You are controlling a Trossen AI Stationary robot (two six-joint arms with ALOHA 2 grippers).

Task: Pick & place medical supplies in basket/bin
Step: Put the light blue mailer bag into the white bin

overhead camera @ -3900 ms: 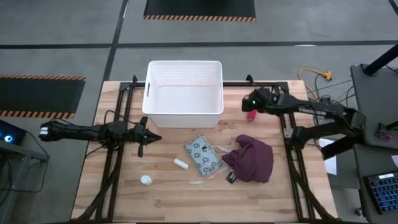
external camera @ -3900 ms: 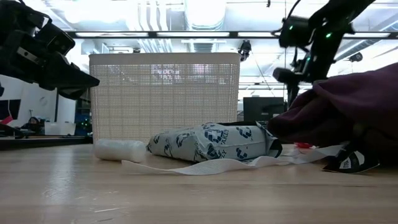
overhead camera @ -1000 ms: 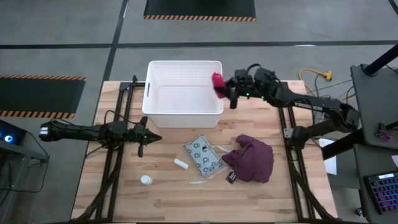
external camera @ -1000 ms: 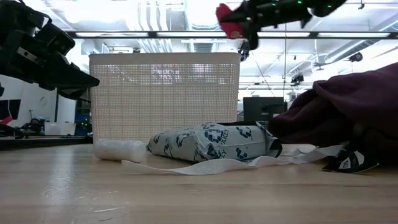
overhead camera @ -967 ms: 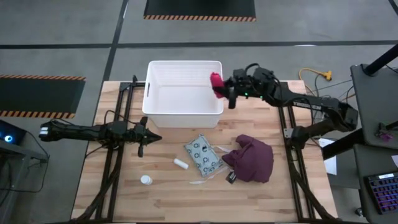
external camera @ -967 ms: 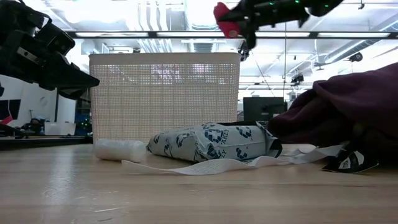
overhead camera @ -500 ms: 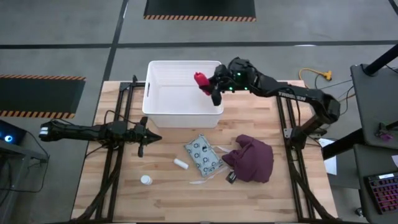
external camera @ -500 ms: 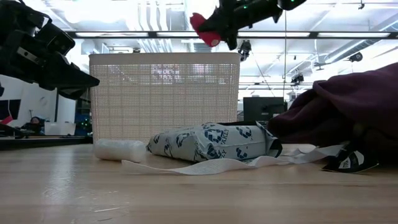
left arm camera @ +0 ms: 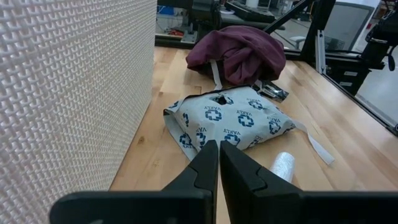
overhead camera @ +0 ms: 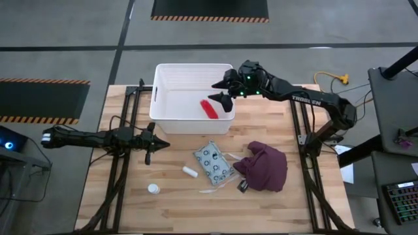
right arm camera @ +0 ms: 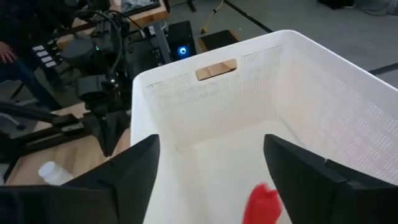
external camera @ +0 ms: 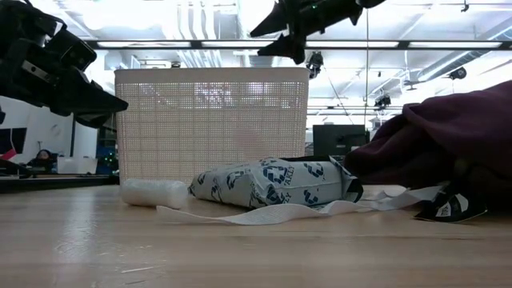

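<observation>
The white ribbed tub (overhead camera: pixel 176 98) stands at the table's far middle. The red roll (overhead camera: pixel 209 109) is inside it, near its right wall, and shows below my fingers in the right wrist view (right arm camera: pixel 264 202). My right gripper (overhead camera: pixel 222 91) hangs open above the tub's right side, high over its rim (external camera: pixel 276 32). The grey-green dotted packet (overhead camera: pixel 213 162), the short white cylinder (overhead camera: pixel 190 172) and the small white round piece (overhead camera: pixel 153 188) lie on the table. My left gripper (overhead camera: pixel 157 145) waits shut, left of the packet (left arm camera: pixel 230 121).
A maroon cloth (overhead camera: pixel 264 165) lies in a heap right of the packet, with a small black tag (overhead camera: pixel 242 186) and a white strip (external camera: pixel 264 214) beside it. Bare wood lies along the near edge. The tub wall (left arm camera: pixel 68 93) stands close beside my left gripper.
My right gripper has carried the red roll toward the table's left, from beyond the tub's right rim to above its inside. It has then opened and let go. The roll has dropped out of the fingers into the tub.
</observation>
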